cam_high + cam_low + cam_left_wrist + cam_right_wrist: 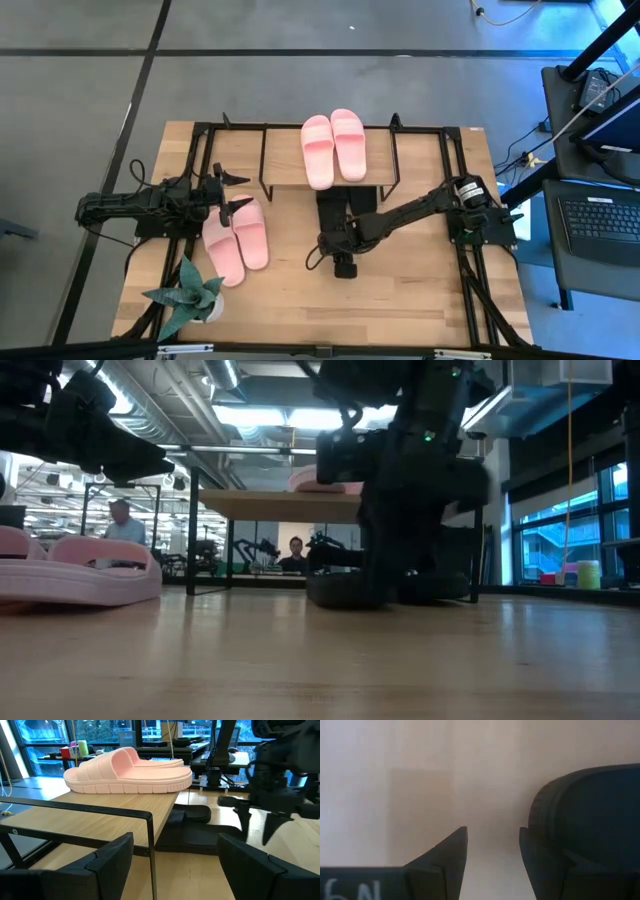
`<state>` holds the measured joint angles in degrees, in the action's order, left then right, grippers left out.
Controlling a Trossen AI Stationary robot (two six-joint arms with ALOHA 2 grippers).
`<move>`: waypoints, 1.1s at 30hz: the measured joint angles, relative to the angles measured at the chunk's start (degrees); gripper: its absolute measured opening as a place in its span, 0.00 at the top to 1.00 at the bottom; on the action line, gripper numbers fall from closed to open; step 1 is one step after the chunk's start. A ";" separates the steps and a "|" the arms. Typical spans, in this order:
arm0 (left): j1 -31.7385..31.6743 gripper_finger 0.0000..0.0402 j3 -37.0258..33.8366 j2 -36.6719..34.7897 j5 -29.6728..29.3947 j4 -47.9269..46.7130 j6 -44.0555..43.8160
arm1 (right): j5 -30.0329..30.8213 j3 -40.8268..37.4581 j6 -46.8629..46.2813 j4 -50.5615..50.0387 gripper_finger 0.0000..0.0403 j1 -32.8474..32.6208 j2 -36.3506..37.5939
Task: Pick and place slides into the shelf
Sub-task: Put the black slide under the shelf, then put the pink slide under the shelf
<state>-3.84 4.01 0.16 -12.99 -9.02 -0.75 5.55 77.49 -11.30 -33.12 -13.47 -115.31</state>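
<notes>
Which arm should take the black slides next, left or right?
Right. The right gripper is already down at the black slides in front of the shelf, jaws open beside one. The left gripper sits over the pink pair on the table, farther off.

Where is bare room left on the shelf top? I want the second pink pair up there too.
The shelf top board is bare left of the pink slides already on it, and bare again to their right. Below its front edge it is crowded: the black slides with the right gripper, and the left gripper over the second pink pair.
</notes>
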 joint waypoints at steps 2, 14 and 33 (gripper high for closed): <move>-0.02 0.31 0.00 0.00 0.00 0.00 0.00 | 1.60 0.00 0.10 0.37 0.55 0.77 0.00; 0.00 0.31 0.00 -0.01 0.00 0.00 0.00 | 3.19 0.00 2.65 0.36 0.55 6.72 0.00; -0.01 0.31 0.00 -0.02 -0.01 0.00 0.00 | 1.84 0.35 4.33 0.25 0.55 5.78 0.00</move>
<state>-3.85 4.01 0.14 -13.01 -9.02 -0.75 7.39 77.84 -6.96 -32.86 -7.69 -115.31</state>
